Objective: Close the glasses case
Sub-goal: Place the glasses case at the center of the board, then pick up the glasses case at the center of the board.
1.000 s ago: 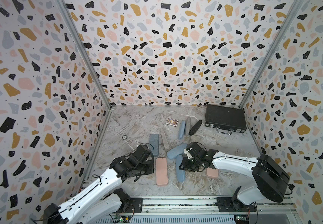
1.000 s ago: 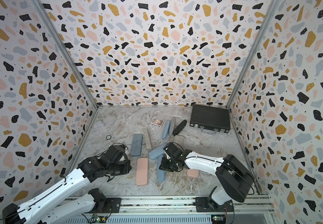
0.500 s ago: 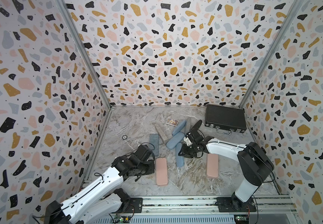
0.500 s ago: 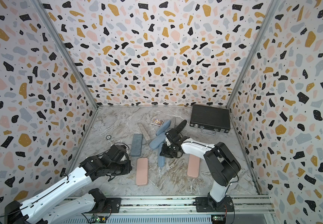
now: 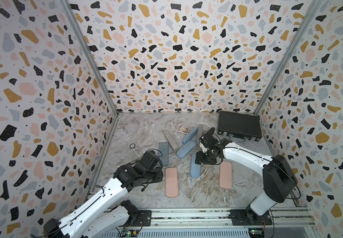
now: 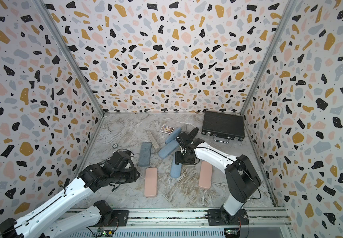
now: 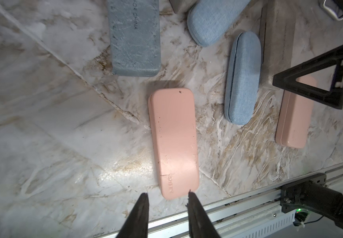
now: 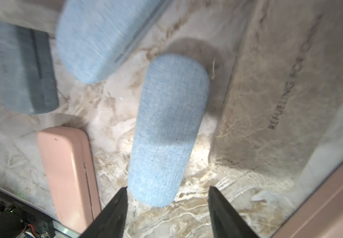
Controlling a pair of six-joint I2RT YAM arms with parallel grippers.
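1. Left gripper (image 7: 167,193): jaws narrowly apart, empty, tips above one end of a pink case (image 7: 173,142).
2. Pink case shut, flat on the floor (image 5: 145,131), at 7 o'clock from floor centre in both top views.
3. Right gripper (image 8: 168,188): jaws wide, empty, tips either side of a blue case's (image 8: 166,131) end.
4. Blue case shut, at 2 o'clock from the pink case.

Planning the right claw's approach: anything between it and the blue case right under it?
Nothing visible. In the right wrist view the right claw stands open over the near end of the blue case, with no object between them. The beige case lies beside it, not in the path.
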